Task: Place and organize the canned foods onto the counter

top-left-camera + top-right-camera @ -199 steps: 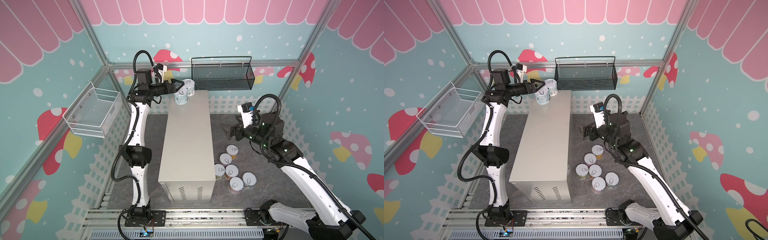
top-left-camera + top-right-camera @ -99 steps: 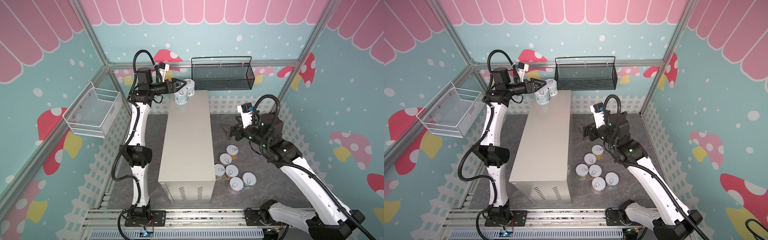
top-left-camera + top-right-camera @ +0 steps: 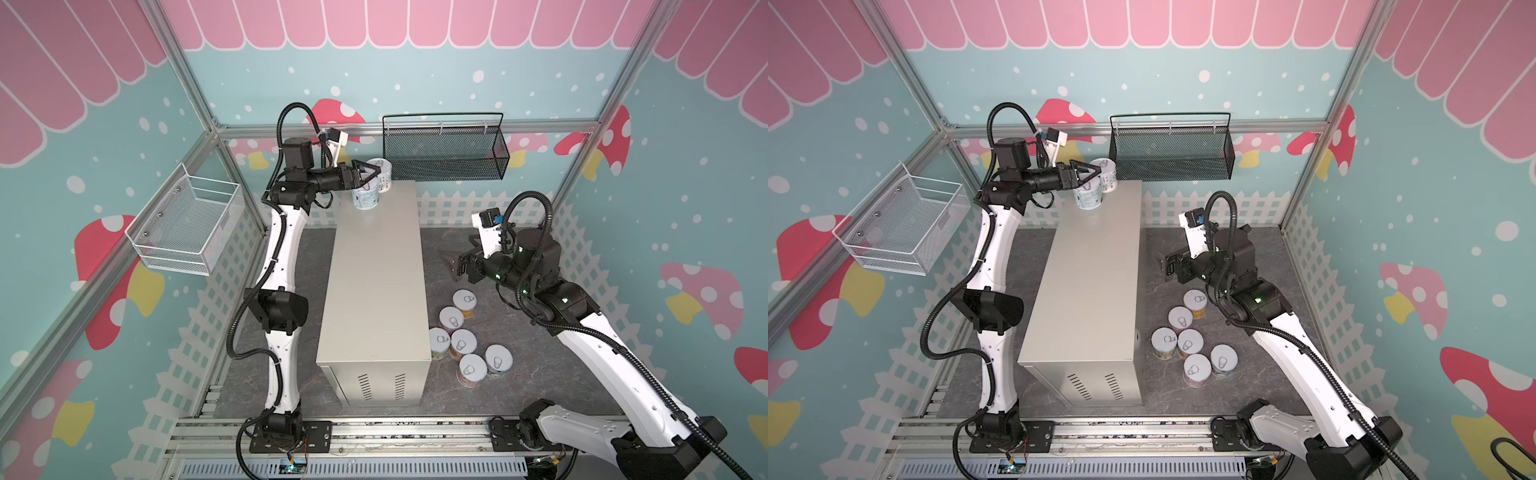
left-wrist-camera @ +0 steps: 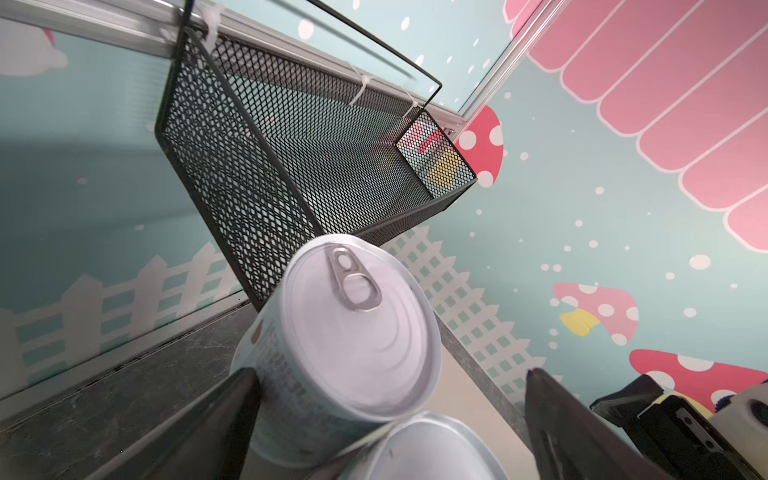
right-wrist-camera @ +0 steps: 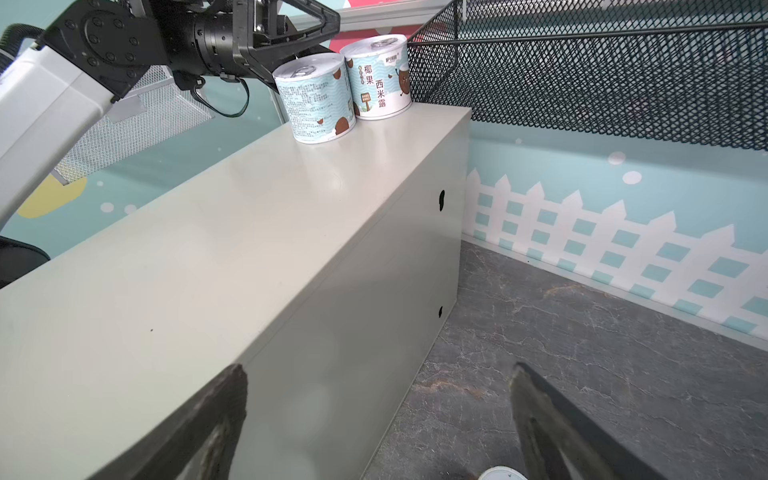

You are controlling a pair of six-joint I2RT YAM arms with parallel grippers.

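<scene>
While its jaws stand spread wide, the left claw (image 3: 374, 173) hangs low over the two blue cans at the counter's far end, pinching nothing. One finger (image 4: 232, 399) lies close against the side of a can; whether it touches cannot be told. The front blue can (image 3: 365, 198) stands by the counter's left edge, with the rear blue can (image 3: 385, 179) just beside it, to the left of the black mesh basket (image 3: 444, 162). The right claw (image 3: 451, 259) is also spread and empty, over the floor beside the counter (image 3: 374, 282). Near it, six cans (image 3: 461, 343) wait clustered on the floor.

A likely mishap is a finger catching a rim as the left claw pulls away, tipping the front can off the nearby edge.

Every can stands upright, lid up, axis vertical. The counter's long axis runs toward the back wall.
</scene>
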